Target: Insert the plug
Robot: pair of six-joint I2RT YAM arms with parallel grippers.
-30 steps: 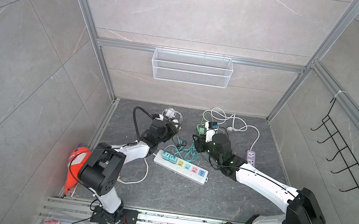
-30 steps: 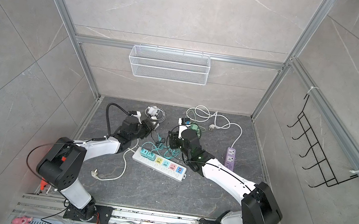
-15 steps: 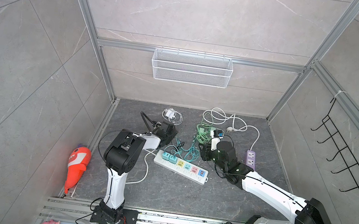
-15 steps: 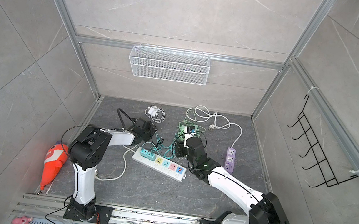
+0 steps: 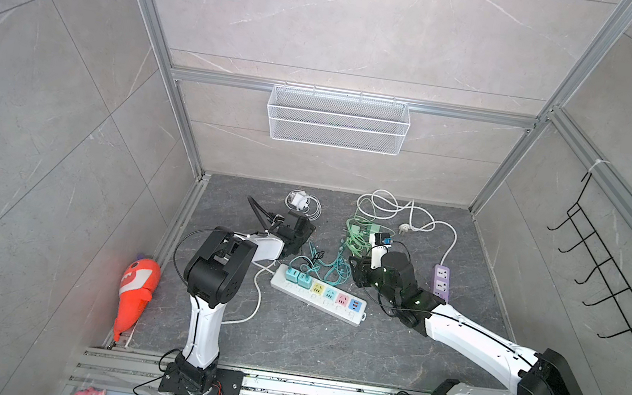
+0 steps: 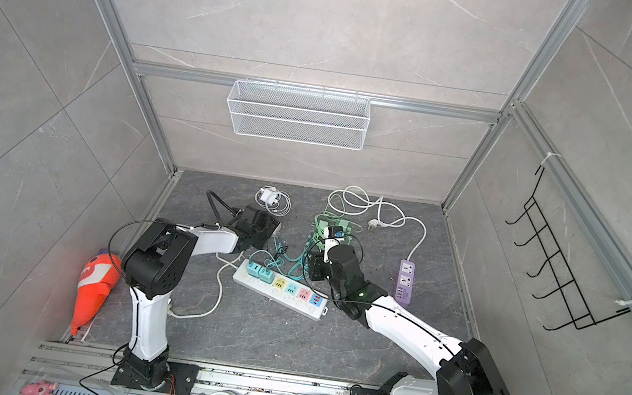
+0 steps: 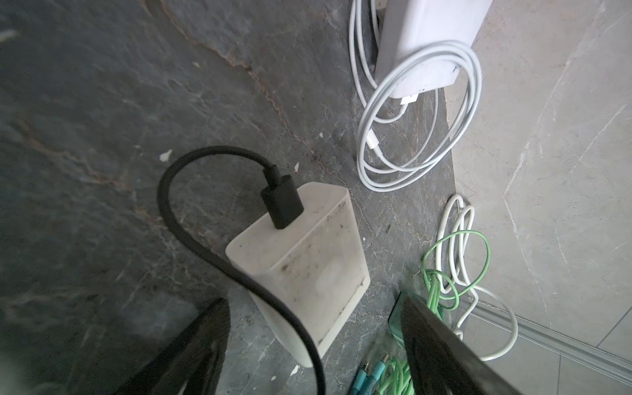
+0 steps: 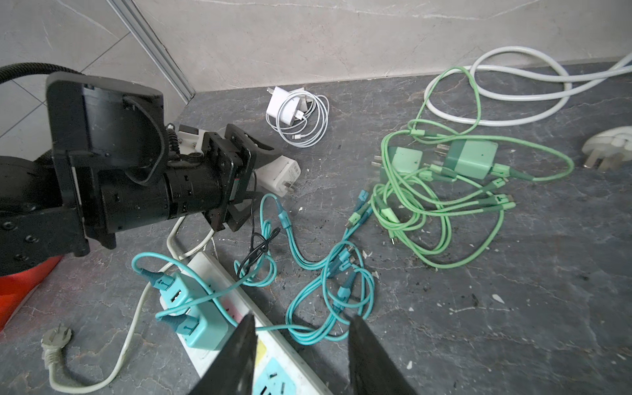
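A scuffed white plug adapter (image 7: 301, 260) with a black cable in its end lies on the dark floor. My left gripper (image 7: 314, 342) is open, its two black fingers standing wide on either side of the adapter's near end without touching it. In both top views this gripper (image 5: 299, 230) (image 6: 266, 227) hides the adapter. The white power strip (image 5: 316, 305) (image 6: 291, 304) lies mid-floor with two teal adapters (image 8: 191, 307) plugged into its left end. My right gripper (image 8: 302, 355) (image 5: 355, 275) hovers part open and empty behind the strip's right half.
Tangled teal cables (image 8: 328, 273) and green chargers with cords (image 8: 472, 159) lie beside the strip. A white charger with coiled cable (image 8: 284, 106) sits near the back wall. A purple strip (image 5: 441, 281) lies right, an orange toy (image 5: 136, 286) left.
The left arm's elbow has swung inward from out by the orange toy while its gripper stayed by the adapter, and its jaws stand wider. The right gripper has drawn back slightly.
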